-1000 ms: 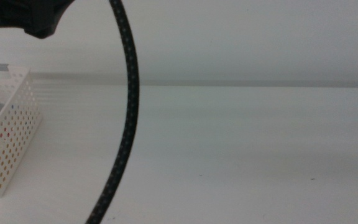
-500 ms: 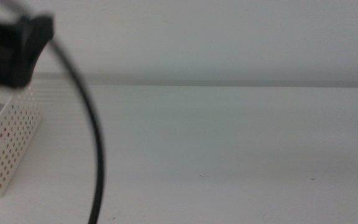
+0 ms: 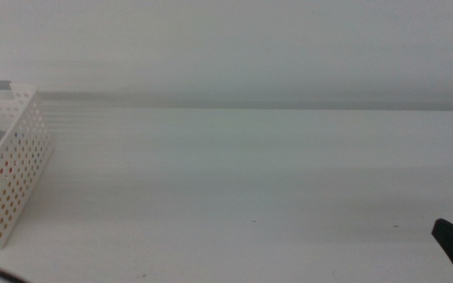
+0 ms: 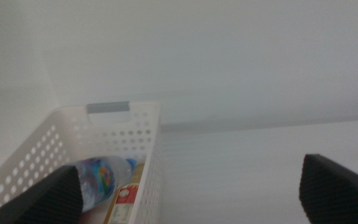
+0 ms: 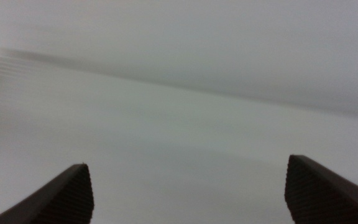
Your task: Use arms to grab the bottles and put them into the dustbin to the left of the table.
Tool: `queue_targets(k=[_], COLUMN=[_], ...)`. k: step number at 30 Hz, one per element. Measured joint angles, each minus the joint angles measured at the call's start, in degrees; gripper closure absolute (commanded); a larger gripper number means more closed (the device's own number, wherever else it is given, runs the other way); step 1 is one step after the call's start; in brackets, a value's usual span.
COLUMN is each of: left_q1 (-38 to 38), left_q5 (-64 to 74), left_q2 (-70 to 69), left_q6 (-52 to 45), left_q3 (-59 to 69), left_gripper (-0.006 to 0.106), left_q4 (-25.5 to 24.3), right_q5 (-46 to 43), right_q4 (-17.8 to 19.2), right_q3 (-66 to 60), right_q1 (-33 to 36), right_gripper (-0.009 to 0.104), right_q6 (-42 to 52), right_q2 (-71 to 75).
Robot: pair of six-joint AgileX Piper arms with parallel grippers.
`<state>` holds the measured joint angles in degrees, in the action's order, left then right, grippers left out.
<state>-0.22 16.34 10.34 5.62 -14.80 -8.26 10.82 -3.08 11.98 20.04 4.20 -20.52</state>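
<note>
Left gripper (image 4: 188, 193) sits nearest the white perforated plastic dustbin (image 4: 148, 134), jaws spread, empty; clear blue-labelled bottle (image 4: 101, 177) and another already lie inside it. Right gripper (image 5: 188, 193), open too, is in motion well away from it

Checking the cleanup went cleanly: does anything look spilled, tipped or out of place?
Nothing stands out. The bottles lie inside the white dustbin, which stands upright on the table. No spill shows. Both grippers, left and right, are open and hold nothing.
</note>
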Motion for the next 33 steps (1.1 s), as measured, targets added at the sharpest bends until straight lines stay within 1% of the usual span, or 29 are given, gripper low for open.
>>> queue_targets(k=[2, 5, 7, 10, 14, 21, 30, 33], left_q1=[1.31, 3.1, 4.29, 5.35, 5.71, 5.71, 5.71, 5.71], left_q5=[-0.26, -0.38, -0.69, -0.91, -3.18, -3.81, -3.95, -3.95], left_q2=[-3.74, -8.72, -9.83, -10.06, -10.06, -10.06, -10.06, -10.06], left_q6=[0.0, 0.0, 0.0, 0.0, 0.0, 0.0, 0.0, 0.0], left_q3=[2.73, 6.86, 9.08, 11.63, 14.3, 14.58, 14.58, 14.58], left_gripper=[0.007, 0.007, 0.007, 0.007, 0.007, 0.007, 0.007, 0.007], left_q4=[0.57, 0.96, 1.11, 2.27, 3.59, 3.82, 3.82, 3.82], right_q5=[-1.2, -6.0, -9.33, -12.05, -12.11, -11.33, -10.82, -7.51], right_q4=[0.33, 3.08, 5.2, 6.34, 6.72, 6.72, 5.63, 5.63], right_q3=[-2.32, -6.26, -8.47, -11.15, -11.66, -11.66, -11.66, -11.66], right_q1=[-4.52, -8.9, -10.4, -11.29, -11.4, -11.52, -11.52, -11.52], right_gripper=[0.013, 0.013, 0.013, 0.013, 0.013, 0.013, 0.013, 0.013], right_q6=[0.0, 0.0, 0.0, 0.0, 0.0, 0.0, 0.0, 0.0], right_q2=[0.0, 0.93, 2.22, 5.07, 9.54, 19.13, 20.37, 20.37])
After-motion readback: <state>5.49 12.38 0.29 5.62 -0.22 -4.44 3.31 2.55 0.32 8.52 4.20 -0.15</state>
